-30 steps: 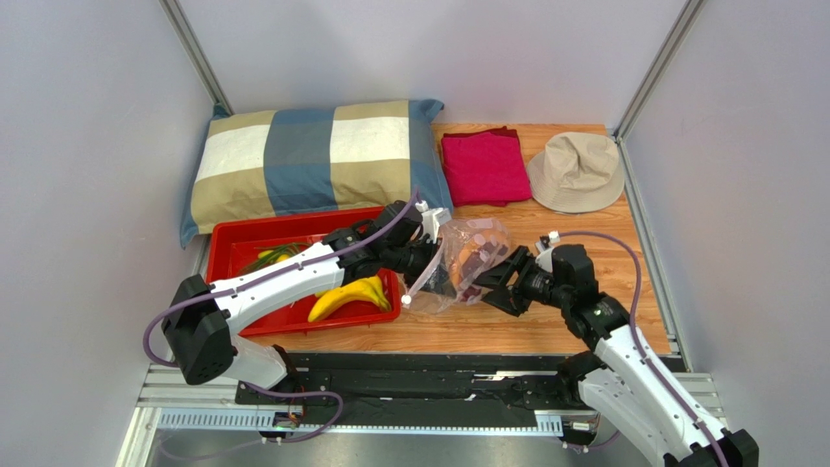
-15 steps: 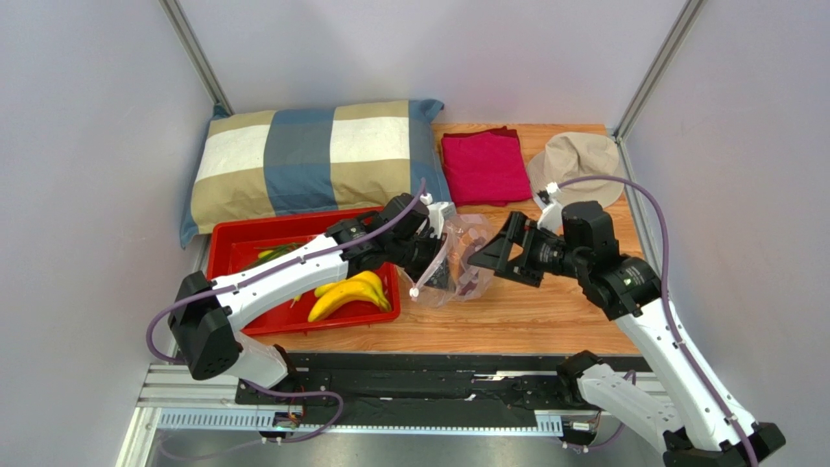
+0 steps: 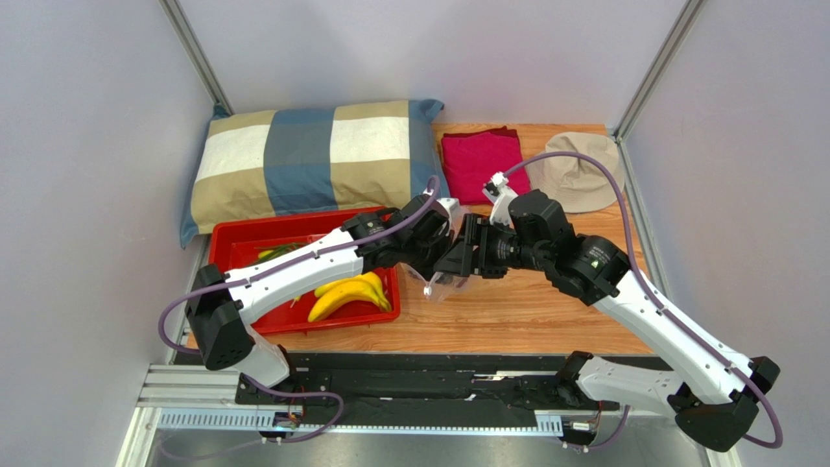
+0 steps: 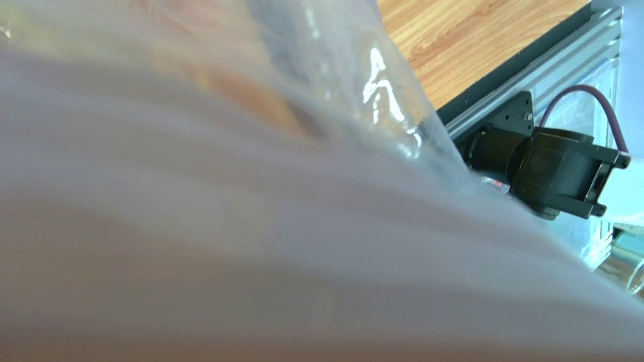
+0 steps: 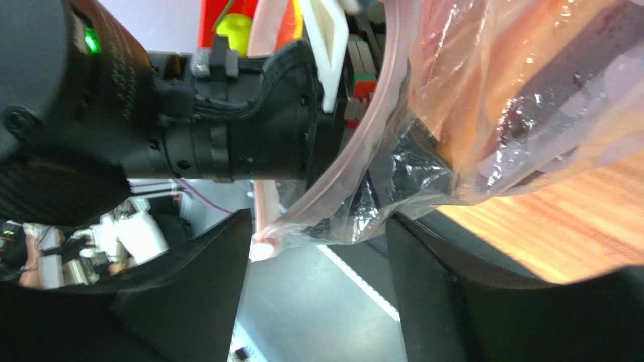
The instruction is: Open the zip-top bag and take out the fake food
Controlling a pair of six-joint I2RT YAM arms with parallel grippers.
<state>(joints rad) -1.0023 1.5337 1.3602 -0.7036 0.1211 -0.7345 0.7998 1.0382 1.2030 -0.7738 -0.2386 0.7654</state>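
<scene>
Two arms meet above the middle of the wooden table [image 3: 546, 311], with the clear bag [image 5: 491, 128] hanging between them. The left claw [image 3: 446, 239] is clamped tight on the bag by its pink zip strip [image 5: 382, 143], so plastic fills its own camera. The right claw [image 5: 317, 226] has its fingers spread wide on either side of the bag's mouth edge and grips nothing. Orange and dark toy food pieces [image 5: 521, 60] show through the plastic inside the bag, while yellow bananas [image 3: 349, 296] lie in the red tray [image 3: 244, 245] just to its left.
</scene>
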